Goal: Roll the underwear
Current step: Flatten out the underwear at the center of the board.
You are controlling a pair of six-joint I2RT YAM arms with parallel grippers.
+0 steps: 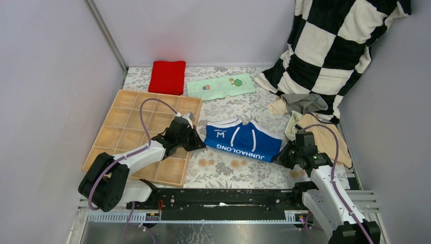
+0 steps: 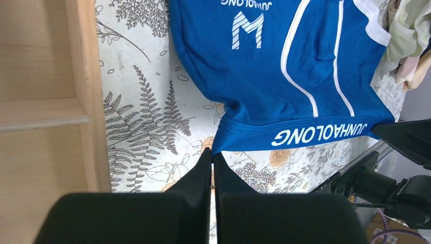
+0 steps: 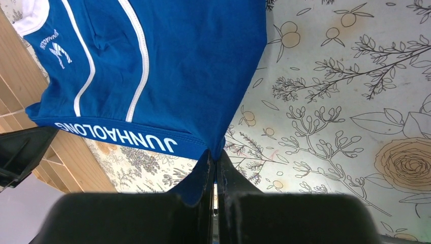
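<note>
The blue underwear (image 1: 243, 141) is stretched between the grippers at the middle of the table, white stripes up and its lettered waistband turned toward the arms. The right gripper (image 1: 282, 154) is clenched on the waistband's right corner, and a fold of blue cloth shows between its fingers in the right wrist view. The left gripper (image 1: 199, 144) is likewise clamped tight, its tips nipping the opposite corner. Just left of the garment sits a wooden grid tray (image 1: 133, 133) of shallow square compartments, and the left arm reaches across it. To the right, a loose heap of other underwear (image 1: 310, 119) in grey, beige, tan and pale green rests against a black-and-white checkered cloth (image 1: 330, 46) that hangs in the far right corner. At the back edge lie a folded red cloth (image 1: 167, 77) and, just beside it, a mint cloth with cartoon prints (image 1: 220, 86). A floral table cover (image 1: 223, 165), printed with ferns and roses, lies beneath everything. Plain pale grey walls (image 1: 51, 76) enclose the space, and a black rail (image 1: 223, 195) runs along the near edge between the arm bases.
</note>
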